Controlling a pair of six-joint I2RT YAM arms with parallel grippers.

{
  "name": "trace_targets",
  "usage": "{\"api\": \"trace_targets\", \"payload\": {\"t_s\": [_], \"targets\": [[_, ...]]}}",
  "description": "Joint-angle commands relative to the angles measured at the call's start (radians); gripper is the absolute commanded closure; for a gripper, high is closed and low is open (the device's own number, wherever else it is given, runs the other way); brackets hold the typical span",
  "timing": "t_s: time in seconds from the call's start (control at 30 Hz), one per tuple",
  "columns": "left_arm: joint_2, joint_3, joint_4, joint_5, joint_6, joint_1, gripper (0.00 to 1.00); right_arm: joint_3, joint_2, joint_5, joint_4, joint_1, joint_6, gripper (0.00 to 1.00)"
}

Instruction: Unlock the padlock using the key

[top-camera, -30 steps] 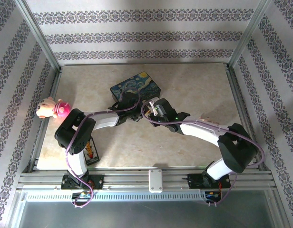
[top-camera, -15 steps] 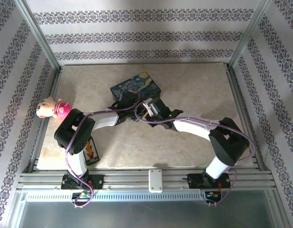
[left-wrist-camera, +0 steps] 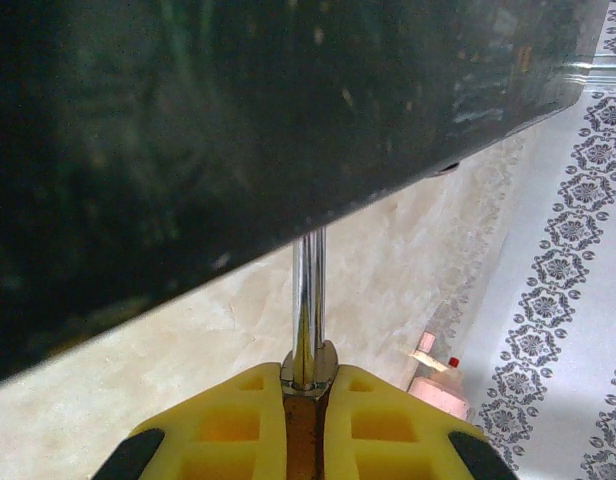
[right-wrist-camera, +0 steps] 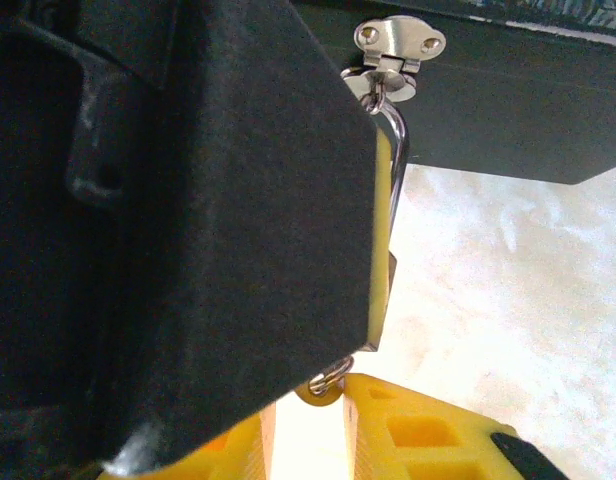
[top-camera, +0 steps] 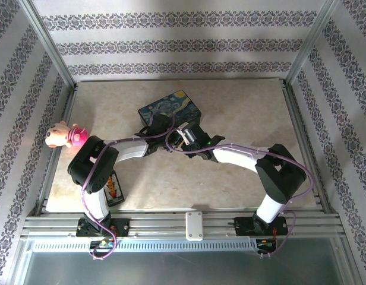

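Left wrist: left end effector (left-wrist-camera: pixel 308 425) is pinching padlock (left-wrist-camera: pixel 309 366) | right end effector (right-wrist-camera: pixel 310 425) is open, closing in on key (right-wrist-camera: pixel 330 377) | misaligned push could knock padlock loose.

Item count at the desk (top-camera: pixel 248 113): one painted box (top-camera: pixel 170 110), one padlock (left-wrist-camera: pixel 308 300), one plush toy (top-camera: pixel 64 135), one small dark packet (top-camera: pixel 113 191).

A robot test booth; aluminium frame (top-camera: pixel 153 225) holds wallpaper-patterned walls (top-camera: pixel 183 44) round a marble-look tabletop (top-camera: pixel 248 113).
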Motion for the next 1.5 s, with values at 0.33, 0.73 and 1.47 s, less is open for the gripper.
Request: {"api": "trace_targets", "payload": {"t_s": [0.33,0.73,1.47], "targets": [[0.020,-0.001,-0.093,0.089,-0.039,0.004,0.98,0.053,0.074,0.064,0.052,0.017,-0.015,0.85],[0.017,0.002,-0.090,0.094,-0.035,0.003,0.98,0.010,0.068,-0.021,0.111,-0.025,0.075,1.00],[0.024,0.003,-0.082,0.102,-0.031,0.004,0.98,-0.112,0.034,-0.488,0.336,-0.260,0.451,1.00]]}}
